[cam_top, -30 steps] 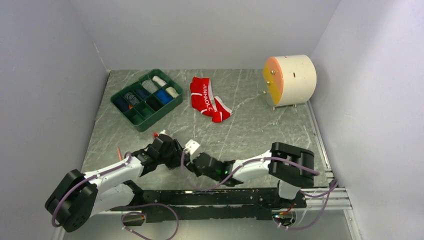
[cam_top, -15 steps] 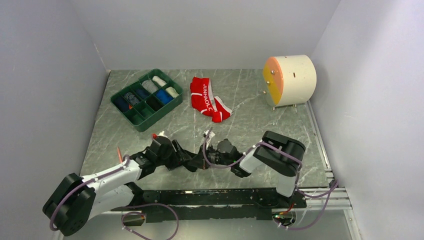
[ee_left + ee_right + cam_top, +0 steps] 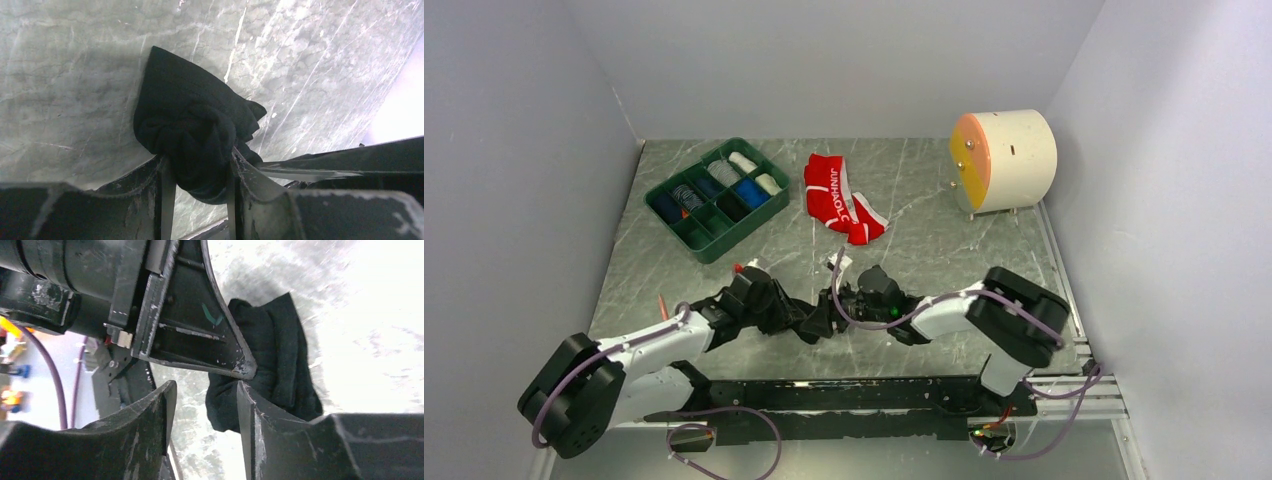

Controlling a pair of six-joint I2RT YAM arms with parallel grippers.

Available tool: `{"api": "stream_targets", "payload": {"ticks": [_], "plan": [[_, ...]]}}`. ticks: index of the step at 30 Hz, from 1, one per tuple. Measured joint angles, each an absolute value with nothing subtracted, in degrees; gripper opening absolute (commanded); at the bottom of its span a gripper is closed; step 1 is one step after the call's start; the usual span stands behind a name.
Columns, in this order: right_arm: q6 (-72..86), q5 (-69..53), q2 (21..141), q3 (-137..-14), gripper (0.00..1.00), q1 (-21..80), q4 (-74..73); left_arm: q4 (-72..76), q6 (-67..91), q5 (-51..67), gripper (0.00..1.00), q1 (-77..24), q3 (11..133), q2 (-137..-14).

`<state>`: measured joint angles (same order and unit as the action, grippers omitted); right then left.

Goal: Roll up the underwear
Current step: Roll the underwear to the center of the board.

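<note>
The black underwear (image 3: 817, 322) is a bunched bundle on the marble table between my two grippers. My left gripper (image 3: 802, 318) is shut on it; in the left wrist view the bundle (image 3: 190, 120) bulges out from between the jaws of the left gripper (image 3: 197, 172). My right gripper (image 3: 849, 301) is open right beside it. In the right wrist view the black cloth (image 3: 272, 355) lies against the right gripper's (image 3: 206, 402) right finger, and reaches into the right part of the gap between the jaws. The red underwear (image 3: 838, 197) lies crumpled at the back centre, untouched.
A green divided tray (image 3: 692, 238) with several rolled cloths stands at the back left. A cream cylinder with an orange face (image 3: 1006, 158) stands at the back right. The left gripper's finger (image 3: 195, 330) crosses the right wrist view just above the right jaws.
My right gripper has turned beside the black bundle. My left gripper has closed on the black underwear.
</note>
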<state>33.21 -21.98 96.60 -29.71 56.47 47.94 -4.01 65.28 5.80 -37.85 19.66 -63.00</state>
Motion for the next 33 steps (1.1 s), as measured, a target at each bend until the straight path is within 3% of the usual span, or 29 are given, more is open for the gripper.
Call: {"api": "stream_targets", "payload": {"ticks": [6, 11, 15, 24, 28, 33], "plan": [[20.40, -11.11, 86.63, -32.42, 0.59, 59.07, 31.59, -4.10, 65.10, 6.20, 0.31, -37.85, 20.58, -64.31], [8.71, 5.98, 83.85, -33.39, 0.61, 70.04, 24.49, -4.10, 65.12, 6.26, 0.31, -37.82, 20.62, -64.40], [2.02, 16.36, 86.35, -35.42, 0.61, 77.38, 21.39, -4.05, 65.14, 6.37, 0.31, -37.80, 20.71, -64.69], [-4.95, 31.05, 98.85, -42.98, 0.58, 82.72, 19.75, -4.01, 65.14, 6.59, 0.31, -37.80, 21.04, -65.12], [-5.17, 36.01, 102.30, -45.39, 0.46, 83.24, 19.73, -4.08, 65.17, 6.55, 0.31, -37.71, 21.04, -65.08], [-3.14, 37.08, 102.39, -45.17, 0.14, 83.40, 20.51, -4.29, 65.14, 6.50, 0.37, -37.58, 21.04, -64.77]]}}
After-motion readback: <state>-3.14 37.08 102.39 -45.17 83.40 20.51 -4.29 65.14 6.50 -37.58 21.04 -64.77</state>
